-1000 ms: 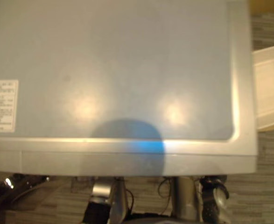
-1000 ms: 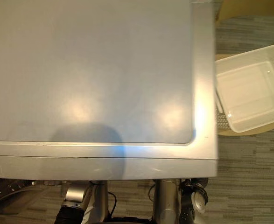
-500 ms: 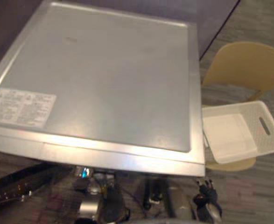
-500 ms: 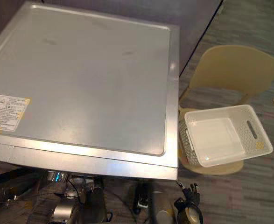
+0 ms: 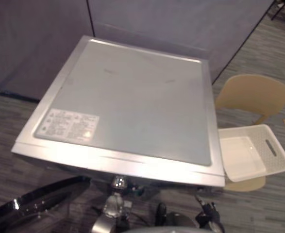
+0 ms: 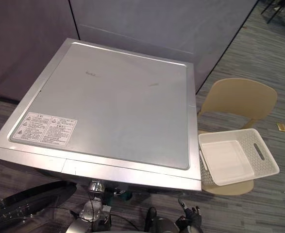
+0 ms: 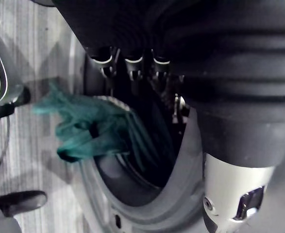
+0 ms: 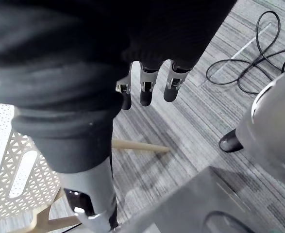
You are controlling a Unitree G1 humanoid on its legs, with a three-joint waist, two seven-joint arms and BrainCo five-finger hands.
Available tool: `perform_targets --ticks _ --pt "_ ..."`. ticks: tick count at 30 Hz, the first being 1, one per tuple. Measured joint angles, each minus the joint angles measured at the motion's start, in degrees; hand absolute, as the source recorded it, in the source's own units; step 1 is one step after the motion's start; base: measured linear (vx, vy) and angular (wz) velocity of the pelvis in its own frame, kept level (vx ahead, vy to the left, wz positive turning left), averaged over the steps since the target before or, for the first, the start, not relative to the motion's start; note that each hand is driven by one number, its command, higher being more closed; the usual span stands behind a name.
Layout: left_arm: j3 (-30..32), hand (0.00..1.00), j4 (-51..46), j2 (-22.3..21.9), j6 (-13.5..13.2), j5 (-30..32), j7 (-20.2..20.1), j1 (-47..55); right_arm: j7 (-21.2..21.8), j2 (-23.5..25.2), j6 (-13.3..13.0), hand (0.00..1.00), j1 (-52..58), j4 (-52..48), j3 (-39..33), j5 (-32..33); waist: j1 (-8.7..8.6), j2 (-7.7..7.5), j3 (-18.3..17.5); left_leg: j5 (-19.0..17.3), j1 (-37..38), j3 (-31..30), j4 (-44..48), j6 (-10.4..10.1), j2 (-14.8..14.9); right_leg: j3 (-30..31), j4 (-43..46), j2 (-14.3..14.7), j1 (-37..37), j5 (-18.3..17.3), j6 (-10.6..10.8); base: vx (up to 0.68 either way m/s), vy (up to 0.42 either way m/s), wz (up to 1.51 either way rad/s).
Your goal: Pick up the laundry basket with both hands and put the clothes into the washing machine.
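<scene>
The washing machine (image 6: 118,102) is silver-grey with a white label (image 6: 45,128); the laundry basket (image 6: 267,162) white with perforated walls; the chair (image 6: 239,97) tan; the cloth (image 7: 84,128) teal; the carpet (image 6: 268,63) grey-striped.

green cloth (image 7: 86,130) draped across drum opening (image 7: 142,170), door (image 6: 25,206) standing open
</scene>
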Motion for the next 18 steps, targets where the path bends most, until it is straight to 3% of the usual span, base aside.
perform_targets --ticks 2,4,6,7,8,10,13,15,16,18 --pt "-0.2 0.0 0.0 -0.4 0.1 0.0 -0.1 0.0 0.1 -0.1 0.0 0.0 -0.1 0.2 0.2 -0.5 -0.22 0.01 -0.1 0.8 1.7 1.2 -2.5 1.4 -0.7 -0.2 1.0 -1.0 -0.1 0.4 0.4 -0.19 0.026 -0.12" --pt "-0.2 0.0 0.0 -0.5 0.4 0.0 0.0 0.0 0.1 0.0 0.3 0.0 -0.8 0.1 0.4 -1.1 -0.29 -0.01 -0.1 2.0 4.0 2.8 -4.5 2.2 -0.9 -0.2 14.4 -2.9 -3.4 -3.6 -1.4 -0.17 -0.038 -0.1" --pt "0.0 0.0 0.0 -0.2 1.0 0.1 0.3 1.0 0.2 0.1 0.5 0.0 -0.4 0.1 0.5 -1.6 -0.33 -0.65 -1.0 2.5 5.6 2.7 -5.8 2.0 -1.9 2.7 30.3 -5.6 -4.5 -4.9 -0.5 -0.13 -0.119 0.05" --pt "0.0 0.0 0.0 -0.1 1.0 0.1 0.4 1.1 0.2 0.1 0.5 0.0 -0.2 0.1 0.7 -1.7 -0.33 -1.61 -1.8 2.8 5.4 2.1 -6.0 1.8 -2.6 3.7 31.0 -6.0 -4.4 -5.3 -0.2 -0.11 -0.192 0.3" --pt "0.3 0.0 0.1 -0.2 1.0 0.1 0.7 1.0 0.2 -0.6 0.6 0.0 0.2 0.6 1.1 -2.1 -0.67 -1.84 -2.8 3.5 4.5 -0.2 -7.1 0.4 -4.0 4.1 30.5 -5.6 -4.9 -6.1 0.4 -0.08 -0.162 0.38" --pt "0.2 0.0 0.2 -0.5 0.9 0.5 0.8 1.4 0.4 -2.2 0.8 0.0 0.7 0.8 1.0 -2.6 -0.18 -0.09 -4.6 6.4 4.1 -3.6 -10.8 0.2 -4.5 4.6 25.8 -3.5 -4.3 -6.7 0.8 -0.04 -0.106 0.21" --pt "2.6 0.0 4.9 -0.2 -4.5 2.5 0.5 1.5 1.1 -4.0 1.1 0.0 -1.0 4.4 1.0 -3.2 -0.47 -0.4 -6.8 11.2 3.5 -3.8 -15.2 0.3 -6.1 7.7 16.3 -2.6 -1.5 -11.8 1.3 -0.04 -0.122 -0.09" --pt "4.2 0.0 7.7 -0.5 -7.4 2.9 0.1 0.8 1.2 -5.5 1.7 0.0 -2.5 8.0 1.0 -4.8 -0.4 0.71 -7.5 12.7 3.0 -3.7 -16.4 0.4 -6.3 7.6 10.3 -2.6 0.6 -12.4 0.9 -0.06 -0.098 -0.08" --pt "5.6 0.0 11.6 -1.4 -9.9 3.4 0.0 0.0 1.3 -6.7 2.4 0.0 -3.1 9.7 1.0 -5.7 -0.7 2.32 -7.8 13.7 3.0 -4.4 -17.1 0.4 -6.3 7.3 7.2 -2.3 2.3 -12.1 0.4 -0.06 -0.027 0.09" --pt "8.2 0.0 17.1 -2.7 -12.2 3.3 -0.1 -1.0 1.5 -7.2 2.5 0.0 -2.7 11.0 1.0 -7.2 -0.79 3.26 -8.2 14.1 3.5 -4.9 -16.9 0.5 -6.2 7.2 6.9 -2.2 3.0 -12.0 0.3 -0.12 -0.006 0.2"
